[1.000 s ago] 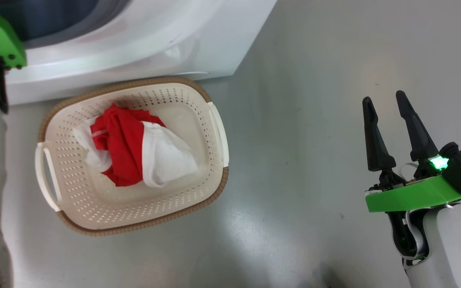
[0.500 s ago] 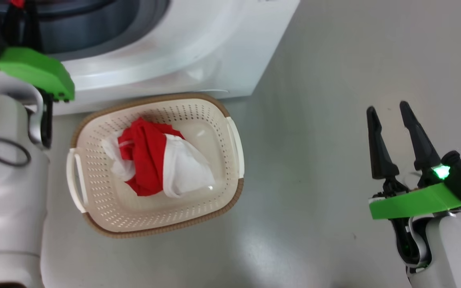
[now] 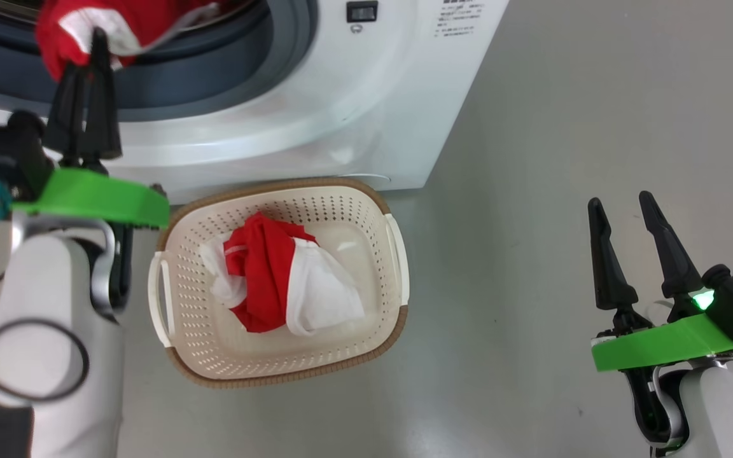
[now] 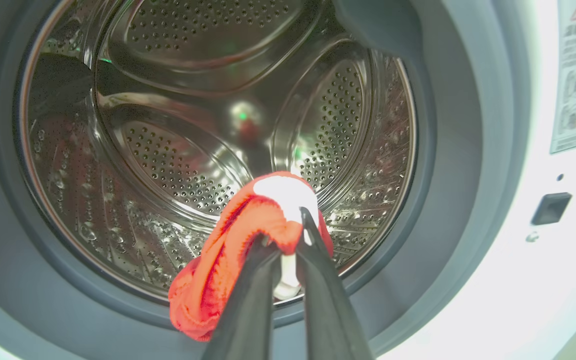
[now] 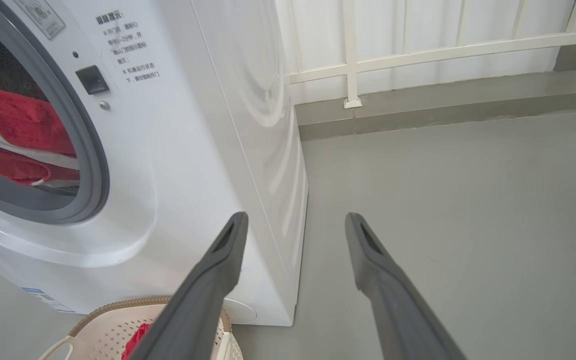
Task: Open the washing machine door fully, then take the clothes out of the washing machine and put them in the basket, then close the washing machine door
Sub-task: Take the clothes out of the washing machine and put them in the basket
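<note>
My left gripper [image 3: 90, 48] is shut on a red and white garment [image 3: 80, 19] at the mouth of the washing machine [image 3: 341, 114]. In the left wrist view the garment [image 4: 233, 240] hangs from the shut gripper [image 4: 288, 232] in front of the steel drum [image 4: 183, 150]. The cream basket [image 3: 182, 299] stands on the floor before the machine and holds a bundle of red and white clothes [image 3: 277, 280]. My right gripper [image 3: 621, 203] hovers open and empty over the floor, far right of the basket. The washing machine door is out of view.
The grey gasket [image 4: 468, 150] rings the drum opening. The right wrist view shows the open right gripper [image 5: 295, 220], the machine's white front [image 5: 178, 160], red fabric [image 5: 13, 130] in its opening and the basket rim [image 5: 118, 305]. A white railing [image 5: 418, 50] lines the far wall.
The head camera has shifted, bringing the drum opening into view. My left gripper has drawn back toward me with the red garment in it. The right gripper has kept its pose.
</note>
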Robot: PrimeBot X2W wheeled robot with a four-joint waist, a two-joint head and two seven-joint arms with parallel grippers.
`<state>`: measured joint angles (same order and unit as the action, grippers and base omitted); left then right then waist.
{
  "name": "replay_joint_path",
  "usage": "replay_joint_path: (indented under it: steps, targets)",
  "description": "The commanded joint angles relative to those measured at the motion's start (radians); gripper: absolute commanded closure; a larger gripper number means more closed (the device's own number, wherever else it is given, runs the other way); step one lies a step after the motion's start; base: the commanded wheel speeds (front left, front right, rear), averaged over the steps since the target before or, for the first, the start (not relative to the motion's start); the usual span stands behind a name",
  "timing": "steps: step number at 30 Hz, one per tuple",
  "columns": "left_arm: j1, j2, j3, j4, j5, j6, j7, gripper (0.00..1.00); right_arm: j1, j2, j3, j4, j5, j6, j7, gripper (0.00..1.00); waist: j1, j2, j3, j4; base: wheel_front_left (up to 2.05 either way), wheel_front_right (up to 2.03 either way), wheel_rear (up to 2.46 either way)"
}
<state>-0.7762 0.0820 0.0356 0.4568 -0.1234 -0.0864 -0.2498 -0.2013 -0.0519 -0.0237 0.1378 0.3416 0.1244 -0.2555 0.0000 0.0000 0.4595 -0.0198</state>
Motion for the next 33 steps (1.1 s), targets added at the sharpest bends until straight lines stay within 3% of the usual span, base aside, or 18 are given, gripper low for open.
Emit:
replay_joint_path:
  steps: [1, 23, 33]
  targets:
    - [0.038, 0.027, 0.033, -0.069, 0.011, -0.008, -0.012, 1.0, 0.022, 0.001, 0.015, -0.022, -0.015, 0.006, -0.006, 0.0, 0.0, 0.0, -0.013, 0.01, 0.0, 0.0, 0.0]
    - [0.255, -0.028, 0.086, -0.579, 0.04, 0.002, -0.012, 1.0, 0.044, -0.005, 0.019, -0.017, -0.015, 0.006, -0.006, 0.0, 0.0, 0.0, -0.043, 0.026, 0.0, 0.0, 0.0]
    - [0.325, -0.031, 0.023, -0.446, 0.013, 0.017, -0.012, 1.0, 0.034, -0.004, 0.029, -0.017, -0.012, 0.006, -0.006, 0.0, 0.0, 0.0, -0.023, 0.014, 0.0, 0.0, 0.0]
